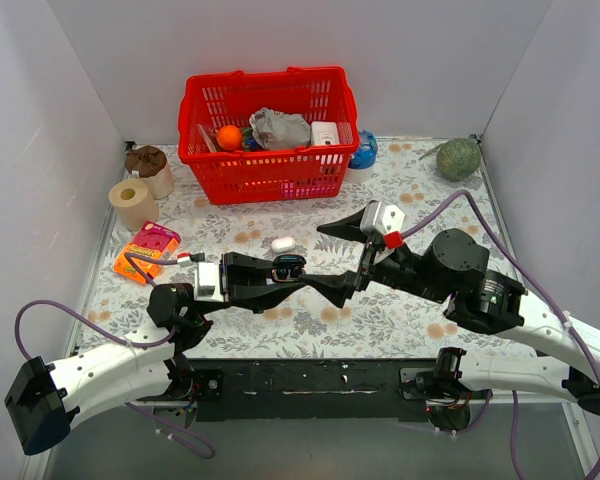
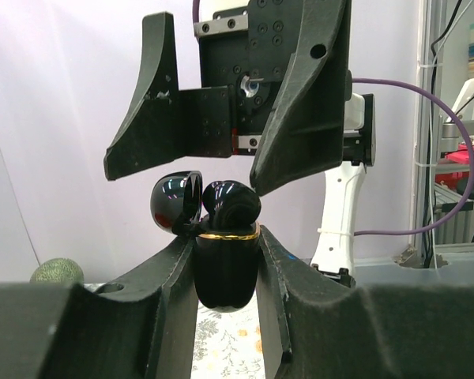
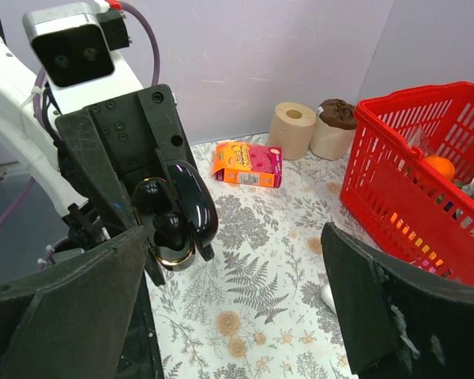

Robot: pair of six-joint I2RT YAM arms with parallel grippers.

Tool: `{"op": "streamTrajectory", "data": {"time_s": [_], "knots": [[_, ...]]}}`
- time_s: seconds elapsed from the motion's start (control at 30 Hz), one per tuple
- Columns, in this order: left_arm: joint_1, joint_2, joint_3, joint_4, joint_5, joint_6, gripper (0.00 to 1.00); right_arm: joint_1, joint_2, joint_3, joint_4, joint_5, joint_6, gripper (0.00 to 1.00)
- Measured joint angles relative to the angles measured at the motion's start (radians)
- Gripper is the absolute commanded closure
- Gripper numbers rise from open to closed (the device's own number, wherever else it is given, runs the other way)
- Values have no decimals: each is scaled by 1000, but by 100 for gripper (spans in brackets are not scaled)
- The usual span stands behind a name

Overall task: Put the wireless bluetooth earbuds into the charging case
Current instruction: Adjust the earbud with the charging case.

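Observation:
My left gripper (image 1: pixel 284 272) is shut on the charging case (image 2: pixel 225 270), a glossy black pebble with a gold rim, held above the table with its lid (image 2: pixel 175 204) swung open. Two black earbuds (image 3: pixel 152 194) (image 3: pixel 171 230) sit in the case's wells; the left wrist view shows one earbud (image 2: pixel 231 207) bulging above the rim. My right gripper (image 1: pixel 332 258) stands open just right of the case, its fingers (image 2: pixel 300 103) spread wide around the case's open top with nothing between them. In the right wrist view the case (image 3: pixel 191 201) lies close to the right gripper's left finger (image 3: pixel 63 308).
A white pill-shaped case (image 1: pixel 283 243) lies on the floral tablecloth just behind the grippers. A red basket (image 1: pixel 268 165) with several items stands at the back. An orange box (image 1: pixel 147 250) and paper rolls (image 1: pixel 132 203) sit at the left, a green fruit (image 1: pixel 458 158) at the back right.

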Motion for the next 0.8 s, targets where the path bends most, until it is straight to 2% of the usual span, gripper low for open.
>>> {"op": "streamTrajectory", "data": {"time_s": [0.8], "knots": [[0,28,8,-40,-9,-22,100,0,64,25,34,-26,3,2]]}}
